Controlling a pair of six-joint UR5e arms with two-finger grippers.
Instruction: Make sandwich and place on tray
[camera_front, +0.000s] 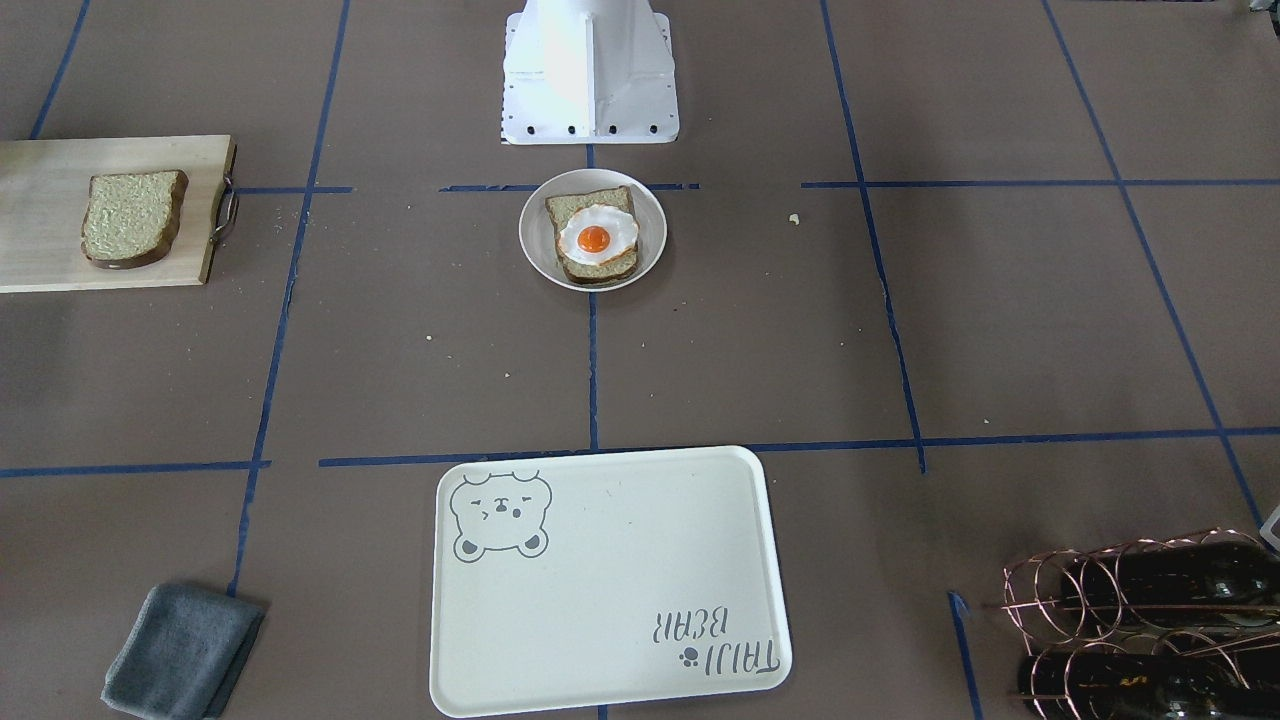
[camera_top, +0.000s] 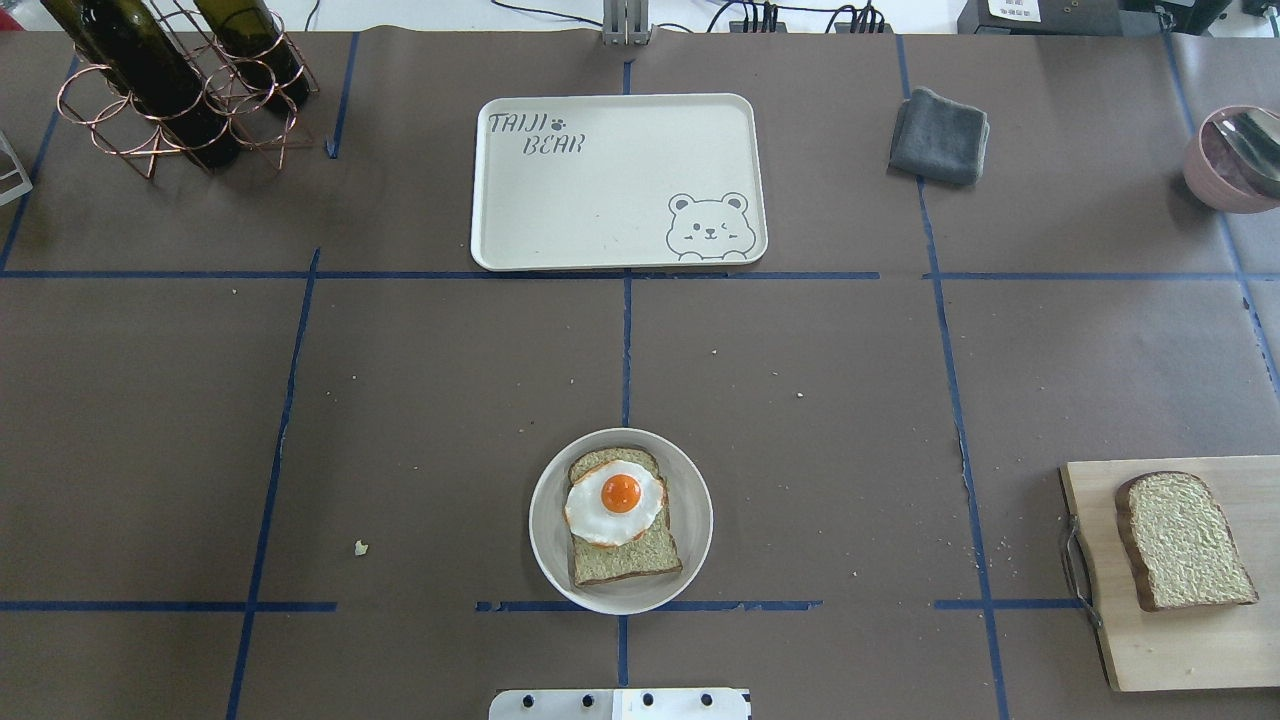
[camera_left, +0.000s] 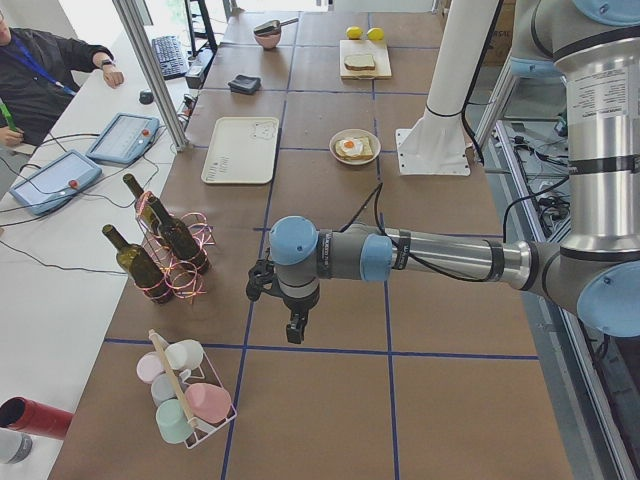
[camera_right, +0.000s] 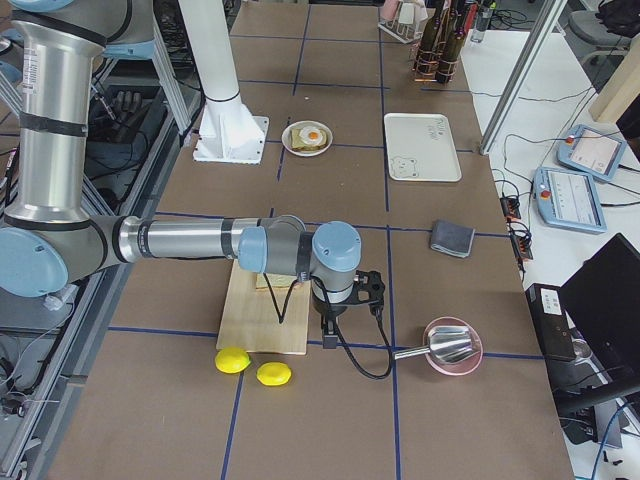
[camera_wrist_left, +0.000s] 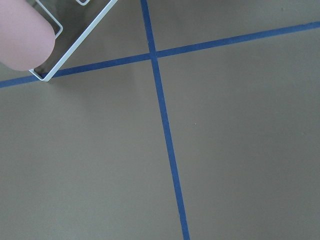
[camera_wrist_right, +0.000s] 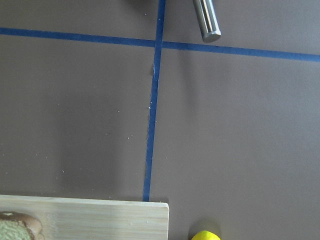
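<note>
Showing the sandwich (camera_top: 625, 555) sitting half-built in the bowl (camera_top: 545, 520) robot-side of the tray (camera_top: 600, 200), awaiting the second bread slice (camera_top: 1185, 540) lying on the cutting board (camera_top: 1180, 640) off the tray's right, likely needing fetching next, with left gripper (camera_left: 297, 334) and right gripper (camera_right: 328, 338) jaws being unreadable.

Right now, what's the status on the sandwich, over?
Left gripper and right gripper off to the sides, open or shut unclear. Egg on one bread slice in bowl; second slice on cutting board; tray bare. Nothing between bowl and tray.
</note>
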